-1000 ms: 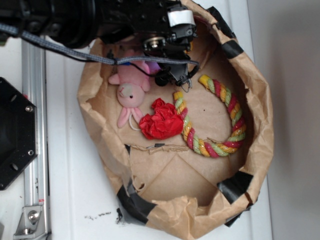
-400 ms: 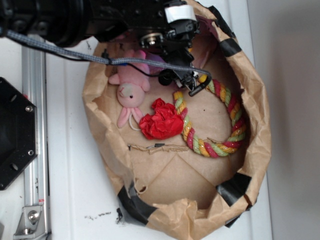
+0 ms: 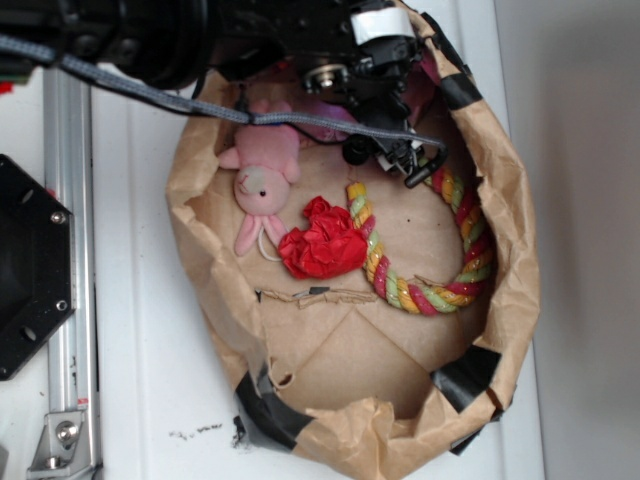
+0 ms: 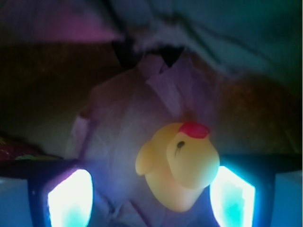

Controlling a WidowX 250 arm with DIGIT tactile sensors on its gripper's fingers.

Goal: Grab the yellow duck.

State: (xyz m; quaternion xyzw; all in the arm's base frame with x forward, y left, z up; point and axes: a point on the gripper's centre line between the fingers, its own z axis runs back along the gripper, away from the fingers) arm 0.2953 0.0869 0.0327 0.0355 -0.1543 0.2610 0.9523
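In the wrist view the yellow duck [image 4: 179, 163], glossy with a red beak, lies on a crumpled purple cloth [image 4: 123, 123]. It sits between my gripper's [image 4: 151, 198] two glowing pads, close against the right pad [image 4: 232, 196] and well apart from the left one. The gripper is open and holds nothing. In the exterior view the gripper [image 3: 392, 160] hangs low inside the back right of the brown paper bag [image 3: 510, 240], and the arm hides the duck there.
Inside the bag lie a pink plush bunny [image 3: 262, 180], a red crumpled cloth [image 3: 322, 240] and a yellow-red-green twisted rope [image 3: 440, 260]. The bag's raised walls surround the gripper. A black plate [image 3: 25, 270] and a metal rail [image 3: 70, 300] stand at the left.
The gripper has moved right, from beside the bunny to over the rope's upper end, toward the bag's back right wall. The toys have not moved.
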